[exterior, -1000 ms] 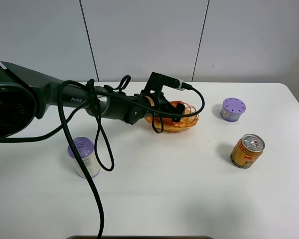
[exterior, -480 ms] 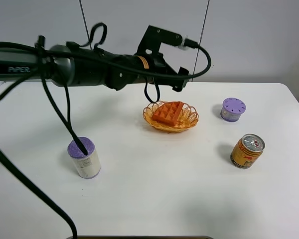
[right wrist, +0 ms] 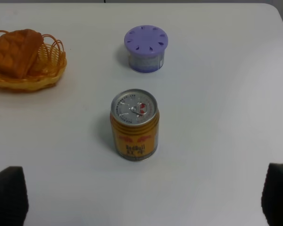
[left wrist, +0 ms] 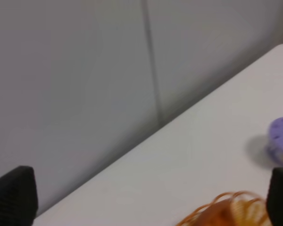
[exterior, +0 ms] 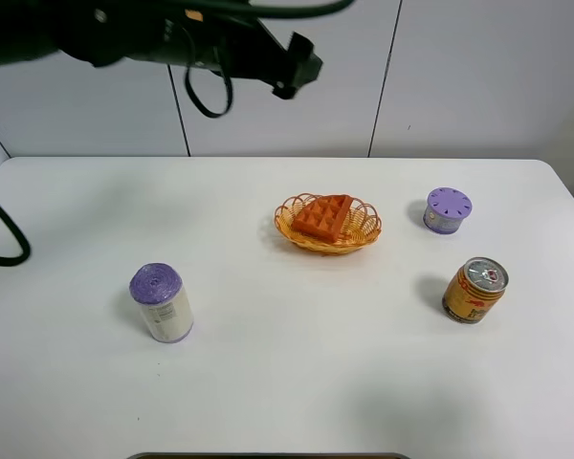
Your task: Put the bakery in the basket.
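Left claw (left wrist: 146, 197): high over the table (exterior: 287, 382), spread wide, empty.
Purple-capped canister (exterior: 160, 303): front left, well apart from the rest.
Basket (exterior: 287, 227): mid-table, bakery (exterior: 323, 216) lying inside.
Purple-lidded jar (exterior: 447, 209), can (exterior: 474, 290): right side, inside the edge.
Right claw (right wrist: 143, 194): spread wide, empty.

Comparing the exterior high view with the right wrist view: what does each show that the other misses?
Only exterior high: the white canister with a purple cap and the left gripper, high above the table. Only right wrist: the right gripper, open. Both: the bakery lying in the basket, the purple-lidded tub and the gold can.
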`<state>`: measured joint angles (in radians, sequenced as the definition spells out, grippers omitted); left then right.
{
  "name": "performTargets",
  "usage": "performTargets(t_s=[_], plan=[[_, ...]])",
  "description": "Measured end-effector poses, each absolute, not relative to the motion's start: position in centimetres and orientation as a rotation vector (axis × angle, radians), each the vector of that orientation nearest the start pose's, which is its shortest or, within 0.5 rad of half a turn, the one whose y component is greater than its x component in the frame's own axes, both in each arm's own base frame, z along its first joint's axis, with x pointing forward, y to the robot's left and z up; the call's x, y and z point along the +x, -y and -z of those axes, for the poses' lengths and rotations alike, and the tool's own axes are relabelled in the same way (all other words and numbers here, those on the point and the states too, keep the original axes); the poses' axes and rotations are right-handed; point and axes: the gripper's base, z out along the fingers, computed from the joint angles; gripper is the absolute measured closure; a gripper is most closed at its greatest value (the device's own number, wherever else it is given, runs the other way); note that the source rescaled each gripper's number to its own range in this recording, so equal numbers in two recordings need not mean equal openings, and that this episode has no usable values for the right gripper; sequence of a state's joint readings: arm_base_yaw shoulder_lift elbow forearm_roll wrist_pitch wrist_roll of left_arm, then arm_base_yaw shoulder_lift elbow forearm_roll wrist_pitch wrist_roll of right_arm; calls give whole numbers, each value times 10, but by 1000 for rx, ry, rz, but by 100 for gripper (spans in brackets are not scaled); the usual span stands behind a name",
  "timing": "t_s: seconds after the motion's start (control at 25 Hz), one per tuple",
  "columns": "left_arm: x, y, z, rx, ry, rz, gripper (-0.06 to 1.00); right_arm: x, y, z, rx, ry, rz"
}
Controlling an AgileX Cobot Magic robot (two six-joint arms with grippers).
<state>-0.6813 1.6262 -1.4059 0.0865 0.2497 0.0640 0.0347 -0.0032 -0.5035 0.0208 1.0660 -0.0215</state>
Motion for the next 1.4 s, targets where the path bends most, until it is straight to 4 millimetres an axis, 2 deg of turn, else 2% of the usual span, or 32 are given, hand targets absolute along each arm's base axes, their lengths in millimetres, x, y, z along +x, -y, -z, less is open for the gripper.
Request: performTargets(t_s=[0.2,0.36,0.64,1.0,1.4], plan=[[291,189,-397,747,-1830,170,-4,-6,-1,-278,-59,-2042,-33],[279,148,-421,682,-1856,60,-4,-6,-1,-278,-59,-2042,-33],[248,92,-443,562,-1971,-58,-4,-6,-1,-278,-59,-2042,-33],[193,46,-471,444,-1990,-144,-4,-6,-1,-278,-59,-2042,-33],[128,15,-484,366,-2031,-213,-4,-6,-1,-278,-59,-2042,-33]])
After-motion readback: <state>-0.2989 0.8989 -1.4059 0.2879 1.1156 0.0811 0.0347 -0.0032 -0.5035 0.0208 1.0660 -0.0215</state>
